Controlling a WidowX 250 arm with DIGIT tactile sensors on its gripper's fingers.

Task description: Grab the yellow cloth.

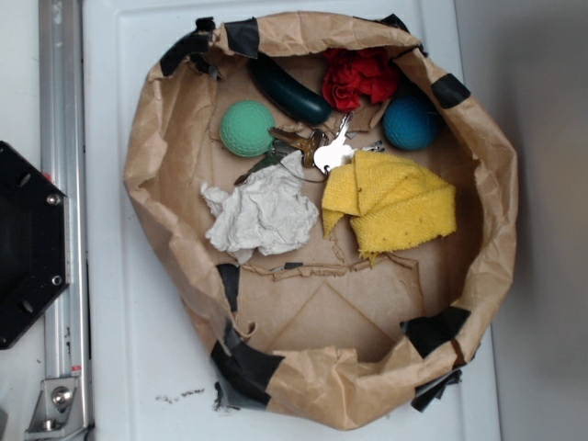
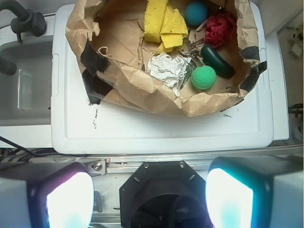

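Wrist view gives us the pincer (image 2: 142,199) spread wide, its two glowing pads (image 2: 69,199) at the lower corners with nothing between them and touching nothing. The yellow cloth (image 2: 164,23), one folded terry rag flecked with dark specks, lies well ahead of the pincer, slightly right, inside a crumpled brown paper nest (image 2: 142,90) patched with black tape. Just nearer us than it sits one wrinkled white-grey rag (image 2: 166,69). Beside that we count a bunch of metal keys (image 2: 190,47), one dimpled green ball (image 2: 203,77), one blue ball (image 2: 196,13), one fuzzy red cloth (image 2: 219,29) and one smooth dark oblong object (image 2: 217,61).
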